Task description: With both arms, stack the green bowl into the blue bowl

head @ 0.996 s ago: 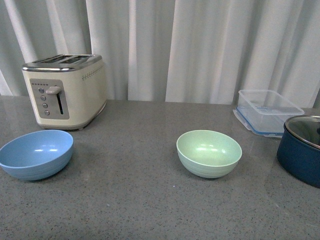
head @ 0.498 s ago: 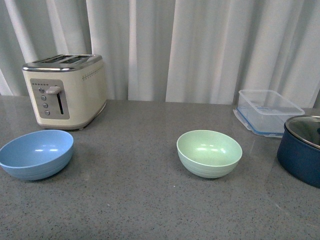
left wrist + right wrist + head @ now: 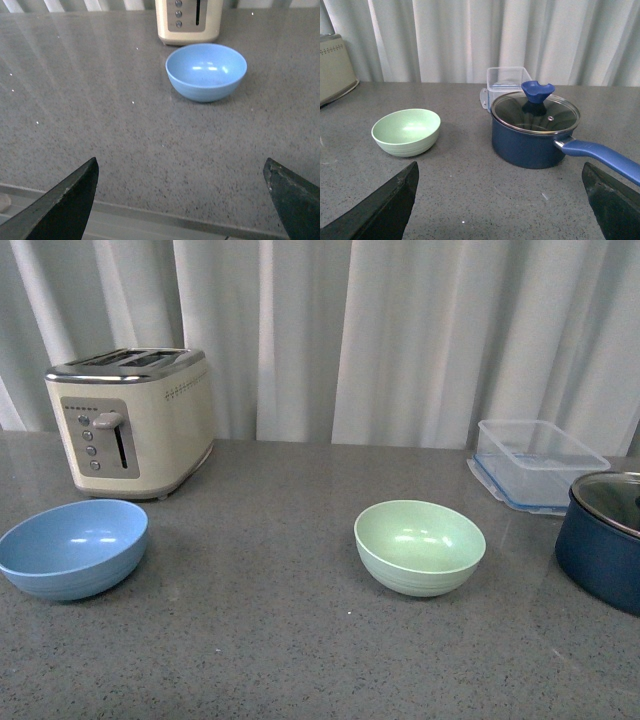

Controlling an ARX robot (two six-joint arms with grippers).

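**Countertop** (image 3: 280, 640): grey speckled stone-look slab, smooth, low sheen with soft reflections.

**Green bowl** (image 3: 420, 546): matt and smooth, faint ridges near the base; possibly plastic, hard to tell at this range.

**Blue bowl** (image 3: 73, 547): same matt finish and ridging.

**Toaster** (image 3: 130, 420): cream body, glossy and smooth; polished metal top; satin grey control panel.

**Container** (image 3: 535, 462): clear plastic, glossy.

**Pot** (image 3: 530, 142): dark navy, semi-gloss coating.

**Lid** (image 3: 520, 112): clear glass with a bright metal rim.

**Knob** (image 3: 537, 91) and **handle** (image 3: 600, 154): blue, matt.

**Curtain** (image 3: 400, 340): white cloth, matt, in soft folds.
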